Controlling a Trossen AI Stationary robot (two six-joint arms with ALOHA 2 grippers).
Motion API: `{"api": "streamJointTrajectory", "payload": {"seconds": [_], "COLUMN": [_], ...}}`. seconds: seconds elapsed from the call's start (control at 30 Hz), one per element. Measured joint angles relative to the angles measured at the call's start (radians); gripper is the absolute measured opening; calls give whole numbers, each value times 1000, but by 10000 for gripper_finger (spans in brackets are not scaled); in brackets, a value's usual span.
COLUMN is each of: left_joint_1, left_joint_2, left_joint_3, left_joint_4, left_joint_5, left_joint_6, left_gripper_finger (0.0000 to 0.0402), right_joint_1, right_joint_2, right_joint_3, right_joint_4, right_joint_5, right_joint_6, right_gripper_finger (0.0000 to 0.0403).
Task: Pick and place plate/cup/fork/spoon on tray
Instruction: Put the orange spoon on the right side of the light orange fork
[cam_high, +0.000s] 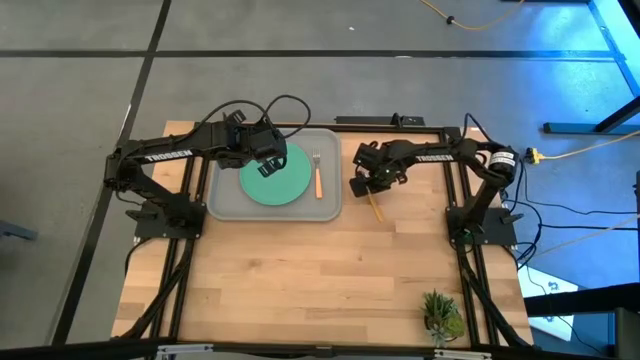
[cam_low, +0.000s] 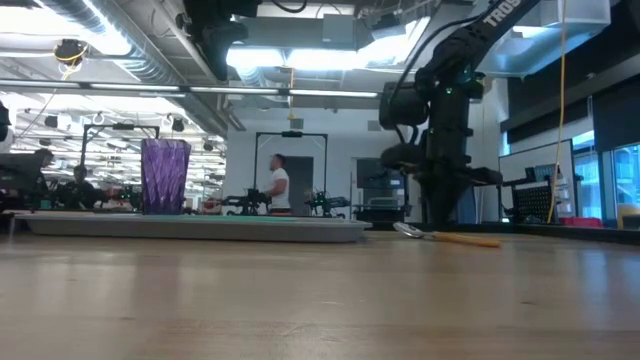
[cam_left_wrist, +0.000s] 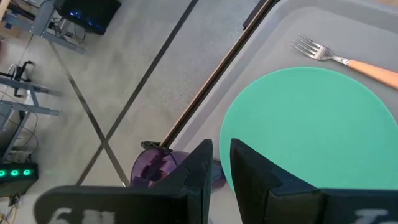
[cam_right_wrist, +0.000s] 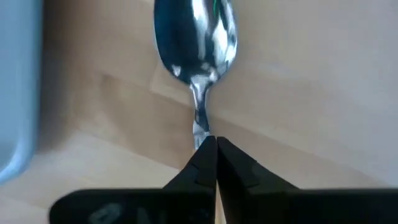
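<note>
High view: the plate (cam_high: 275, 182) and fork (cam_high: 317, 175) lie on the tray (cam_high: 225, 205); the left gripper (cam_high: 268, 160) hovers over the plate's far left edge. Low view: the cup (cam_low: 165, 176) stands on the tray, the spoon (cam_low: 445, 236) lies on the table to its right. Left wrist view: fingers (cam_left_wrist: 249, 168) slightly parted, grasping nothing. Right wrist view: the right gripper (cam_right_wrist: 214, 155) is clenched at the spoon's neck

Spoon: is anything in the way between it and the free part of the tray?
Nothing visible. The spoon lies on bare wood beside the tray, with the right gripper shut over its neck. The tray's near strip holds only the fork; plate and cup sit farther in.
</note>
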Motion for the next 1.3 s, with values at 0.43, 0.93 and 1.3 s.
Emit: {"api": "streamJointTrajectory", "payload": {"seconds": [0.43, 0.93, 1.3], "left_joint_1": [0, 0, 0], "left_joint_2": [0, 0, 0], "left_joint_3": [0, 0, 0], "left_joint_4": [0, 3, 3], "left_joint_5": [0, 0, 0], "left_joint_6": [0, 0, 0], "left_gripper_finger": [50, 50, 50], "right_joint_1": [-45, -29, -31], "right_joint_2": [0, -1, -1], "right_joint_3": [6, 6, 6], "right_joint_4": [-1, 2, 2], "right_joint_5": [-59, -25, -43], "right_joint_6": [-104, -102, -212], "right_gripper_finger": [32, 11, 48]}}
